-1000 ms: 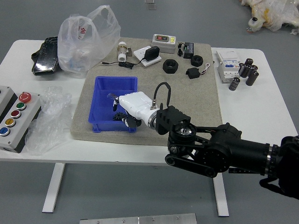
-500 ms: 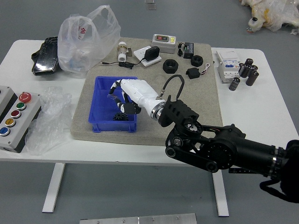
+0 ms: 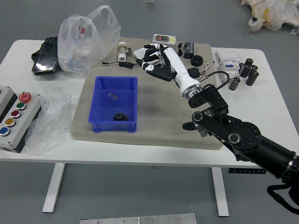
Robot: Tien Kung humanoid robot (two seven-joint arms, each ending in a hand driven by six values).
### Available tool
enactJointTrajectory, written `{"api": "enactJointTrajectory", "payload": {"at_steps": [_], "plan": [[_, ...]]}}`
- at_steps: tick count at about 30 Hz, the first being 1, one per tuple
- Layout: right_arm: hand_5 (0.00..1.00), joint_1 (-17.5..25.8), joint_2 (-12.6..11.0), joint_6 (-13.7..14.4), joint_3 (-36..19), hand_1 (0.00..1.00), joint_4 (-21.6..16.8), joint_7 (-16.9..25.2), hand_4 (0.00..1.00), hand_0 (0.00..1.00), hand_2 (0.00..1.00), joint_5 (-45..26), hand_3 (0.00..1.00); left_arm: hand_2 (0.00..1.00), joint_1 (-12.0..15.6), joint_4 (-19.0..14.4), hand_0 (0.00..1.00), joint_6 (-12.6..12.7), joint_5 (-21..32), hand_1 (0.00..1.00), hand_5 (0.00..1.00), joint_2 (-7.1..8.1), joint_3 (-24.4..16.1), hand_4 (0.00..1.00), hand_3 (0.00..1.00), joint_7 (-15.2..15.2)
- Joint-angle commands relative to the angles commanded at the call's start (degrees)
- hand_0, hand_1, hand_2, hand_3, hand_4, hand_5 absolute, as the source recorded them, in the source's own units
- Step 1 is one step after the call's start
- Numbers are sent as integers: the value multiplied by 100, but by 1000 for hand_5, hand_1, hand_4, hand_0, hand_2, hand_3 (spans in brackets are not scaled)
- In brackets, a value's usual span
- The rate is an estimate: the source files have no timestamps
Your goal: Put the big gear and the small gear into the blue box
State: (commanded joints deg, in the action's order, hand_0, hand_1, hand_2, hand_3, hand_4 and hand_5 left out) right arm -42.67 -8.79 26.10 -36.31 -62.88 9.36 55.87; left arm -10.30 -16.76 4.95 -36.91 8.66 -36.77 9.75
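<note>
Right black-and-white robot hand, fingers spread, above grey mat; black toothed gear inside blue plastic box.

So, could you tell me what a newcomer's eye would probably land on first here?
Probably the robot's right hand, on its bulky black arm, reaching in from the right over the far part of the beige mat. Next, the vivid blue box on the mat's left side, with a dark gear inside toward its near wall. The big translucent bag at the far left might follow.
</note>
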Motion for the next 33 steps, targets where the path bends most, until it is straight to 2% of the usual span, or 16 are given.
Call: {"api": "enactJointTrajectory", "payload": {"at_steps": [4, 5, 12, 22, 27, 33], "plan": [[691, 157, -101, -27, -253, 688, -63, 277, 968, 575, 734, -640, 788, 533, -16, 5, 687, 1, 28, 512, 298, 7, 25, 677, 728, -22], [668, 201, -124, -37, -287, 674, -63, 332, 955, 560, 707, -801, 762, 533, -19, 6, 687, 1, 29, 513, 299, 7, 26, 677, 727, -24], [653, 553, -232, -104, -481, 663, -107, 527, 945, 550, 700, -1578, 758, 532, -35, 11, 687, 1, 74, 514, 298, 3, 65, 677, 728, -46], [639, 840, -390, -66, -864, 642, -193, 497, 941, 540, 685, -1417, 756, 533, -97, 14, 687, -12, 73, 512, 297, 30, 101, 678, 728, -65], [626, 1237, -483, -56, -1413, 627, -455, 390, 929, 536, 674, -912, 751, 532, -131, 19, 687, -12, 161, 513, 297, 57, 193, 678, 728, -115], [614, 1975, -811, -169, -2061, 617, -1019, 443, 921, 537, 661, -653, 747, 532, -86, 36, 687, -19, 287, 513, 298, 73, 354, 678, 728, -200]]}}
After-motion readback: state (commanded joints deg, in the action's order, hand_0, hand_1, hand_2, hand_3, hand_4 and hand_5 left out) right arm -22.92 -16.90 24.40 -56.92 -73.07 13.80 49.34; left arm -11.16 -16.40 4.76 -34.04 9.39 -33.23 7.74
